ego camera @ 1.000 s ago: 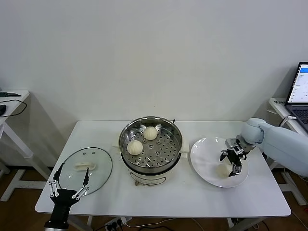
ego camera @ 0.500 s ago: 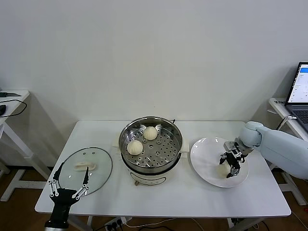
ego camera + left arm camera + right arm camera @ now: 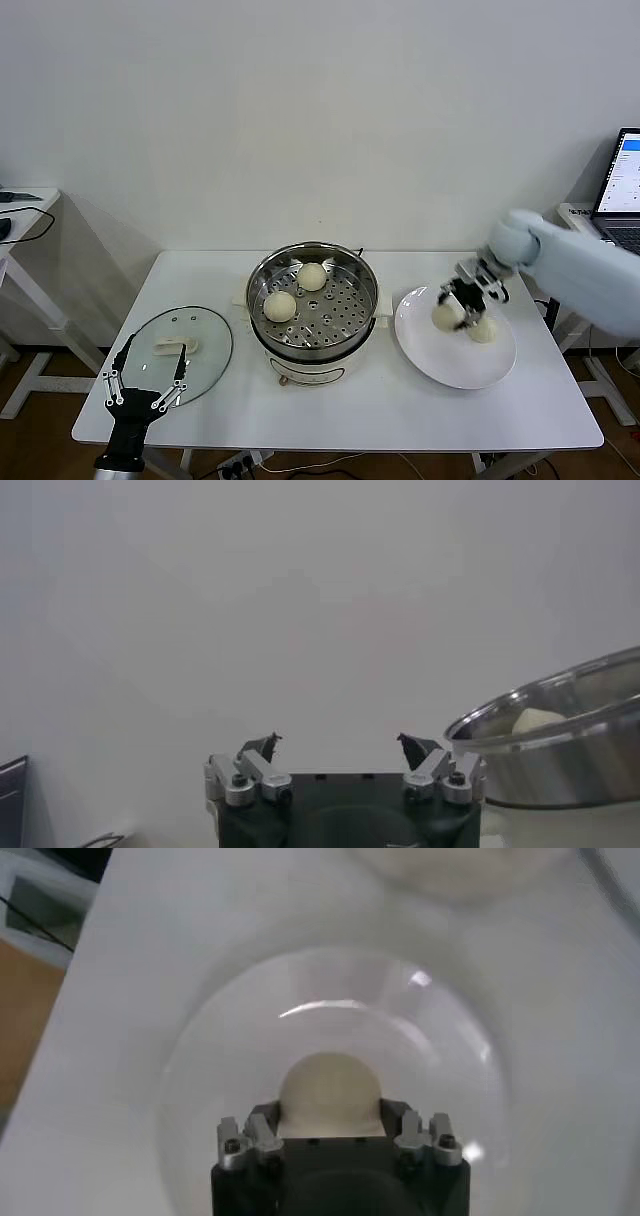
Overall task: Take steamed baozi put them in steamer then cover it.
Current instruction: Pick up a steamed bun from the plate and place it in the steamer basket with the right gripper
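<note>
A robotics laboratory or test room arranged as a mock kitchen station. A plain white folding table [image 3: 340, 415] stands against a bare white wall [image 3: 320, 110], with an electric steamer [image 3: 313, 312] at its centre. To the right of the table, an open laptop [image 3: 624, 190] sits on a side desk; to its left, a second white desk [image 3: 25, 200] carries a black cable. Beneath the table lies a power strip [image 3: 240, 462] on wood flooring.

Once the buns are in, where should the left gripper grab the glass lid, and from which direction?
Probably by the cream-white handle at the centre of the cover, coming straight down. The lid lies flat on the table with its handle up; its thin glass rim sits against the tabletop and offers little to pinch. The open left gripper is still well above it.
</note>
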You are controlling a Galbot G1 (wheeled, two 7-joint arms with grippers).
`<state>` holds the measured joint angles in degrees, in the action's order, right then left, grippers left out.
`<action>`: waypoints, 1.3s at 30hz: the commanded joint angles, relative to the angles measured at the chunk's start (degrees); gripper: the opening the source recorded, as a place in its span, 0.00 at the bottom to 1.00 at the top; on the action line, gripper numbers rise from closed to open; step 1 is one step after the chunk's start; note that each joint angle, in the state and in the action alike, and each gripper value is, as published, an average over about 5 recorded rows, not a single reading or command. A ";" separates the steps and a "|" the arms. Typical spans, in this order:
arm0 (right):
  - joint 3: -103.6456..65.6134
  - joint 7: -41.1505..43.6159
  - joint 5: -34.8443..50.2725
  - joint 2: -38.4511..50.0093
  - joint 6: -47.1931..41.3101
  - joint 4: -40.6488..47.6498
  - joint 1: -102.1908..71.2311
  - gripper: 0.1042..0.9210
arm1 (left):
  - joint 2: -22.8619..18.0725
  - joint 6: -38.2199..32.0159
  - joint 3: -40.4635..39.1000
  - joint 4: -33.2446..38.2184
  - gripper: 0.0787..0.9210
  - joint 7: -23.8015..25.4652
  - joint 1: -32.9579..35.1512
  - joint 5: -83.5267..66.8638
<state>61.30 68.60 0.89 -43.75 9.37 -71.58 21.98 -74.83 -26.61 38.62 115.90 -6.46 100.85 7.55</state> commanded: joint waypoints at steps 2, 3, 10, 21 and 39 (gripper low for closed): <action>4.56 2.09 0.66 -10.08 12.12 -8.02 19.12 0.71 | 0.13 -0.13 -0.34 -0.04 0.88 0.04 0.16 0.00; 4.94 2.00 0.63 -11.41 13.00 -8.65 19.95 0.71 | 0.16 -0.15 -0.36 -0.03 0.88 0.04 0.20 0.01; 8.57 1.60 -0.74 -19.50 16.44 -12.63 20.67 0.71 | 0.35 -0.12 -0.41 0.50 0.88 0.02 0.44 0.01; 13.37 0.54 -8.27 -25.09 24.03 -13.30 14.63 0.72 | 0.45 -0.40 0.04 0.65 0.88 -0.22 0.83 -0.06; 12.01 -1.32 -16.92 -28.25 31.84 -8.78 6.50 0.75 | 0.19 -0.70 0.43 0.57 0.88 -0.38 0.84 -0.23</action>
<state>73.21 67.64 -12.87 -70.10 37.83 -81.11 30.77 -74.66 -27.29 39.03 116.57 -6.82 101.66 7.35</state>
